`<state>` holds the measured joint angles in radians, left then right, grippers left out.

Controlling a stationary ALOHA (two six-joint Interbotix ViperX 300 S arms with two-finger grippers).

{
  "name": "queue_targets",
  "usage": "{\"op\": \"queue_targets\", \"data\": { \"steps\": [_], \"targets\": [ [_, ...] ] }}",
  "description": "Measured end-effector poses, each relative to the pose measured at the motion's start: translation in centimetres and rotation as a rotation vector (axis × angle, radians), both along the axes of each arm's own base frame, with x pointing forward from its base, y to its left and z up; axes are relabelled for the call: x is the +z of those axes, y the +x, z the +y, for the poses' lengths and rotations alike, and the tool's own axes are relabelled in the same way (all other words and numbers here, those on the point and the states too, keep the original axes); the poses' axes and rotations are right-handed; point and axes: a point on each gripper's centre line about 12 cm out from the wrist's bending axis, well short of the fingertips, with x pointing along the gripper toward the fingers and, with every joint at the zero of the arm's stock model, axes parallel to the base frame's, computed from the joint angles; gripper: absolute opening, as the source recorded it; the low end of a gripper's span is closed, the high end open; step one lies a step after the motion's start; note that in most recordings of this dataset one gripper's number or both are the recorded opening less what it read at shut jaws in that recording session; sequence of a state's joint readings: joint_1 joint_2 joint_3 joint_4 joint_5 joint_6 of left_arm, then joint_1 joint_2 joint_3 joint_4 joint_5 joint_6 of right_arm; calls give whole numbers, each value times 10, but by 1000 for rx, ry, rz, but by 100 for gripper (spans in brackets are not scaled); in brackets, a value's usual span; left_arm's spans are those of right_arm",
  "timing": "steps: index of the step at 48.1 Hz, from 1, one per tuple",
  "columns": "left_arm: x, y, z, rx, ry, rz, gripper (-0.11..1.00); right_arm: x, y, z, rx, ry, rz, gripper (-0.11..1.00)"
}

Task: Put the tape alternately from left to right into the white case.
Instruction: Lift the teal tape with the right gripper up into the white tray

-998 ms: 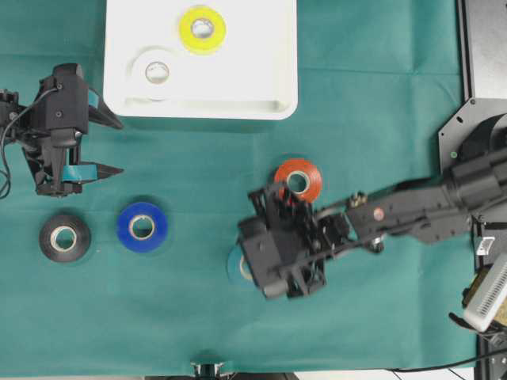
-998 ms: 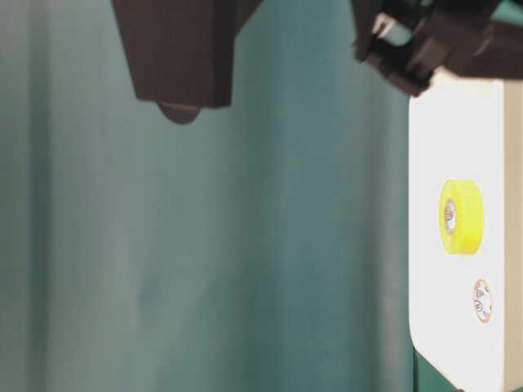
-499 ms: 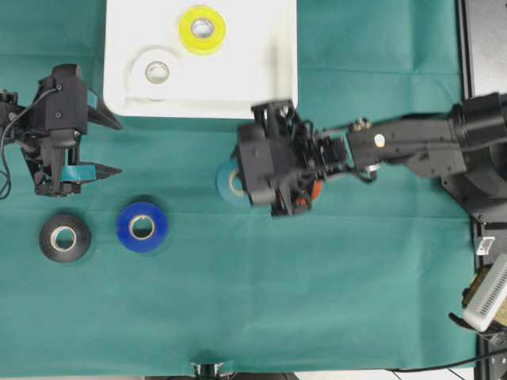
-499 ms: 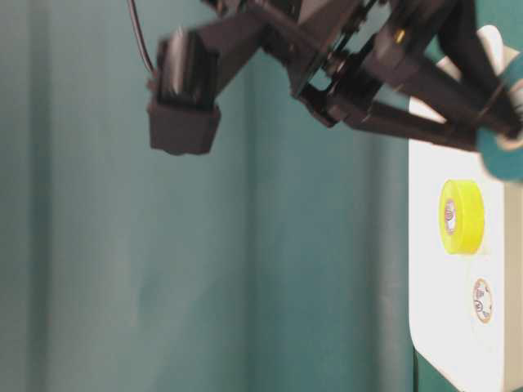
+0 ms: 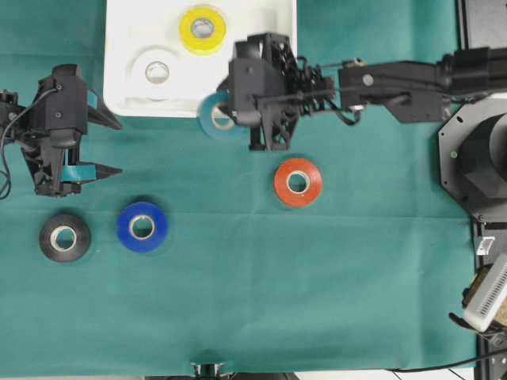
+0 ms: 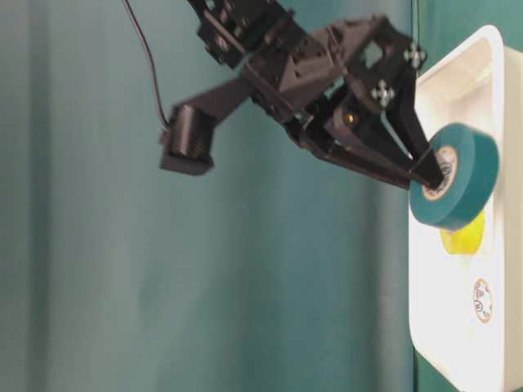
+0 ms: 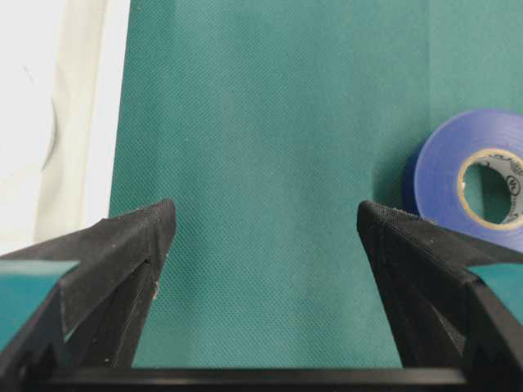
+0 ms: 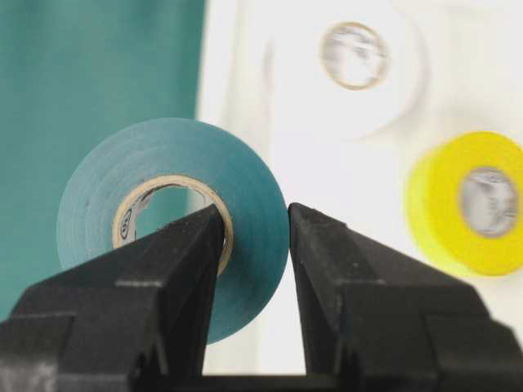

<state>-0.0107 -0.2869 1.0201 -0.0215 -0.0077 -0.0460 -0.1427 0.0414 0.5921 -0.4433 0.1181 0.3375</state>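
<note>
Two rolls, the yellow roll [image 5: 202,28] and the white roll [image 5: 157,72], are already lying inside the white case [image 5: 261,89]. The right gripper [image 8: 252,224] is pinching the wall of the teal roll [image 5: 214,115], one finger through its core, carrying it over the case's near rim. The left gripper [image 5: 101,146] is waiting wide open and holding nothing. Three rolls are sitting on the green cloth [image 5: 317,277] (so roughly half remains): red-orange roll [image 5: 297,181], blue roll [image 5: 142,226], black roll [image 5: 64,237].
</note>
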Motion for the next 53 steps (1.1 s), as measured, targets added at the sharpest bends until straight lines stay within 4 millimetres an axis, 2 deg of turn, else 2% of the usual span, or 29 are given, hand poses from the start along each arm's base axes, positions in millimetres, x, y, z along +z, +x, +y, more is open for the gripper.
{"op": "queue_targets", "data": {
  "steps": [13, 26, 53],
  "targets": [
    [0, 0, 0, -1, 1, 2, 98, -8, 13, -30, -51, -16, 8, 1],
    [0, 0, -1, -5, 0, 0, 98, -16, 16, -52, -99, -13, 19, 1],
    [0, 0, -2, -5, -1, 0, 98, -20, 15, -54, -106, -8, 27, 1]
  ]
}}
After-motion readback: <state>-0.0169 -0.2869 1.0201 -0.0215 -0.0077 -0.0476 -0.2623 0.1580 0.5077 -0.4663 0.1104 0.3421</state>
